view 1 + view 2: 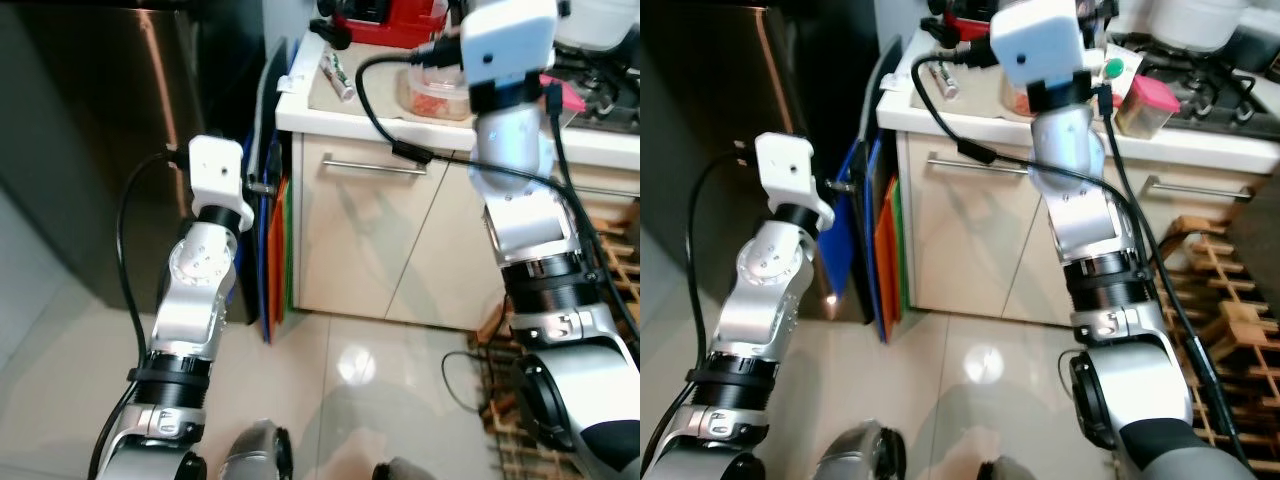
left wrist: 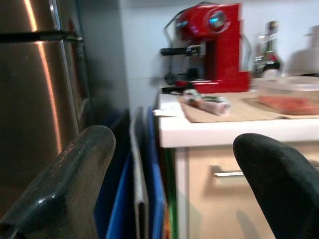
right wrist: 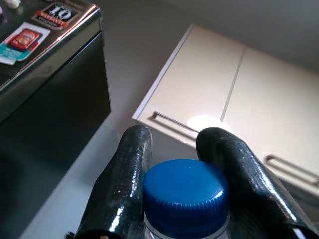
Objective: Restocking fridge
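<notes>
Right gripper (image 3: 172,186): fingers closed around the neck of a bottle (image 3: 185,196) (blue cap), held raised above the tabletop (image 1: 330,110) edge. Left gripper (image 2: 174,189): fingers spread wide, holding nothing, pointed toward the boards (image 1: 272,200) wedged between the steel fridge (image 1: 110,130) and cabinet (image 1: 370,240).

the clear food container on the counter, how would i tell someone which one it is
Start at the white counter to the right of the steel fridge, where a red coffee machine stands at the back. On the brown mat in front of it sits the clear food container. It is a see-through tub with reddish food inside, unlike the small wrapped packet lying nearer the fridge.
</notes>
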Tool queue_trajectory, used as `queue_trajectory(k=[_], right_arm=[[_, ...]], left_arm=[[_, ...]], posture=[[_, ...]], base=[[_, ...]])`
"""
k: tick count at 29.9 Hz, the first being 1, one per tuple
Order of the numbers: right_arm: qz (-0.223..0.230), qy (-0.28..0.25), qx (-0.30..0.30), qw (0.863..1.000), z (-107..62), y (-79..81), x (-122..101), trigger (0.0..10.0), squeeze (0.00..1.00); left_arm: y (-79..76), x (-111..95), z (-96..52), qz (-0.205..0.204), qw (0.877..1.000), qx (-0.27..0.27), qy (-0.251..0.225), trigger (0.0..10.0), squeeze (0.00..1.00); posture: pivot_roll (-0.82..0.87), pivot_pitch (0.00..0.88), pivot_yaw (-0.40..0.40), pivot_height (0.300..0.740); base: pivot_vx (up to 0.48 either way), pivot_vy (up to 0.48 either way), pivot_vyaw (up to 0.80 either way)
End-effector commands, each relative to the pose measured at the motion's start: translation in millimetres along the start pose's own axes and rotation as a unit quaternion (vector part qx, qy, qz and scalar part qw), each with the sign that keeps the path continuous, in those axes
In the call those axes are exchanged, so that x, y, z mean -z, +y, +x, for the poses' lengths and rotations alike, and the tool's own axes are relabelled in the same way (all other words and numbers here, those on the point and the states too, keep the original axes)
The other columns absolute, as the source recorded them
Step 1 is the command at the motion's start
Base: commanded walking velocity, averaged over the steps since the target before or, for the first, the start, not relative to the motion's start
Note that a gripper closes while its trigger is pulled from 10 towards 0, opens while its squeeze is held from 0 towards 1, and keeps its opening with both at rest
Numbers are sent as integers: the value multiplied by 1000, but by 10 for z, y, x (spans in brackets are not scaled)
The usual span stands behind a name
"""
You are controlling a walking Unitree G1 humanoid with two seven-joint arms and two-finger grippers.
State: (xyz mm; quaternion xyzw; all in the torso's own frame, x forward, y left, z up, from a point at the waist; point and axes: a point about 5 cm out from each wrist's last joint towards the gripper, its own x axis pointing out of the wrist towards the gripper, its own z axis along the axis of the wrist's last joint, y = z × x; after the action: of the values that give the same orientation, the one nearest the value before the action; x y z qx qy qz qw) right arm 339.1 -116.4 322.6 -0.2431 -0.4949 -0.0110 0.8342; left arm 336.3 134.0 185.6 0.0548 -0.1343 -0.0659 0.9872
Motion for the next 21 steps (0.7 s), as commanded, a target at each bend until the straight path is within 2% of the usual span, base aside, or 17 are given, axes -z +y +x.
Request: queue_trajectory(k=[1,5,8,9,10,12,15,17,19,20,21], right_arm=[[-4,-27,14,1000,73,-70,-92,10000,0],[7,-5,11,1000,28,-59,-33,10000,0],[78,94,22,992,-156,-18,198,10000,0],[100,126,26,987,-231,-1,270,10000,0],[130,180,27,975,-397,46,392,10000,0],[138,194,26,971,-448,62,422,10000,0],[185,280,32,942,-758,149,585,10000,0],[211,345,25,914,-1042,220,689,10000,0],[217,373,13,902,-1192,253,720,10000,0],[222,425,-11,877,-1496,302,752,10000,0],[222,425,-11,877,-1496,302,752,10000,0]], left_arm=[[-18,-19,10,2,1000,4,-3,10000,0],[-20,-12,10,3,1000,5,-2,10000,0],[-20,-10,-2,2,1000,3,-5,10000,0],[-19,-6,-8,1,1000,3,-4,10000,0],[-10,13,-22,0,1000,2,0,10000,0],[-7,19,-27,0,1000,1,1,10000,0],[18,70,-61,2,1000,1,13,10000,0],[96,174,-134,3,999,-5,38,10000,0],[154,251,-190,2,998,-12,57,10000,0],[247,396,-320,-17,995,-26,93,10000,0],[247,396,-320,-17,995,-26,93,10000,0]], posture=[[30,0,-30,732],[29,0,-33,732],[29,0,-35,732],[28,0,-34,732],[27,0,-33,732],[26,0,-33,732],[23,0,-35,732],[24,0,-46,732],[28,0,-52,732],[34,0,-59,732],[34,0,-59,732]], base=[[-266,0,0],[-262,0,0],[0,0,0],[0,0,0],[0,0,0],[0,0,0],[0,0,0],[0,0,0],[0,0,0],[0,0,0],[0,0,0]])
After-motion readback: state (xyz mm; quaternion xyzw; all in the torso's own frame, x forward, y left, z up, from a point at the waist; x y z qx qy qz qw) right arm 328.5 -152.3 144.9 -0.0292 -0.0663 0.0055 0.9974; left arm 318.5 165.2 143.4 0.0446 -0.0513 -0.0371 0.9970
